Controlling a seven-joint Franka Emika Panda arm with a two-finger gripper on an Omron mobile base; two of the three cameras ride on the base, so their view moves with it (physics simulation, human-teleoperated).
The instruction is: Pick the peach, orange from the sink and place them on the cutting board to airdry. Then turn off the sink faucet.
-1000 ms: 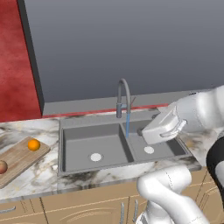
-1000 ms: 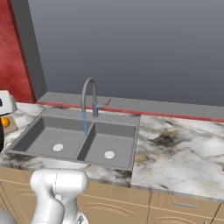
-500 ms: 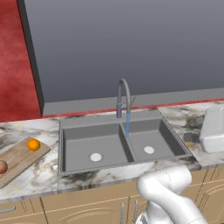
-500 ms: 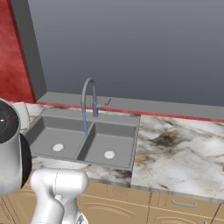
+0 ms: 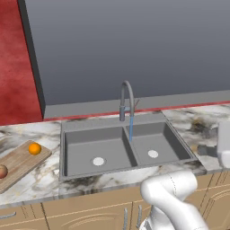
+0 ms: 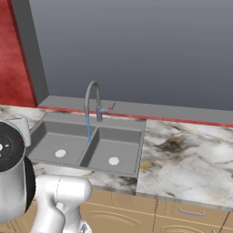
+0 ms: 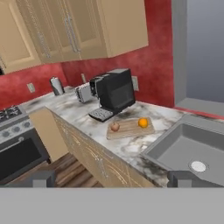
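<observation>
Both fruits sit on the cutting board; water runs at the faucet.

You see the orange and the peach apart on the cutting board, left of the sink. A blue stream falls from the sink faucet by the divider between the basins. Your gripper is released, fingertips wide apart, holding nothing, looking across the counter at a black coffee machine behind the board.
</observation>
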